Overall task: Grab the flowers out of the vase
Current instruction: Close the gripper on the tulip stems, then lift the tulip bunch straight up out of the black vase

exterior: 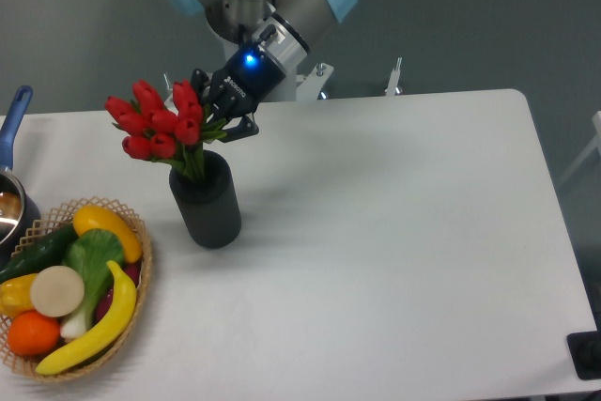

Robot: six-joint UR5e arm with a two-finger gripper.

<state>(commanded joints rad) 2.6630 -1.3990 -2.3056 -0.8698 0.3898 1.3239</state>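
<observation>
**Worktop, left to right**

We list a basket (141,260) of fruit at the left edge. Next, the vase (208,206) stands upright on the worktop (394,232), flowers (158,121) rising from it, leaning left. At their right side, the tool (218,117) pinches the flowers just above the rim.

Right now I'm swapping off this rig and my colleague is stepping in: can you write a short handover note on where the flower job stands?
Gripper: shut on the flowers, gripping just below the red buds on their right side.
Flowers: stems reach down into the vase, so the bunch is not clear of it yet.
Vase: upright on the table, right of the wicker basket of fruit and vegetables.
Done: approach and grasp.
Left: lift straight up until the stems clear the rim; watch that the vase does not tip.
</observation>
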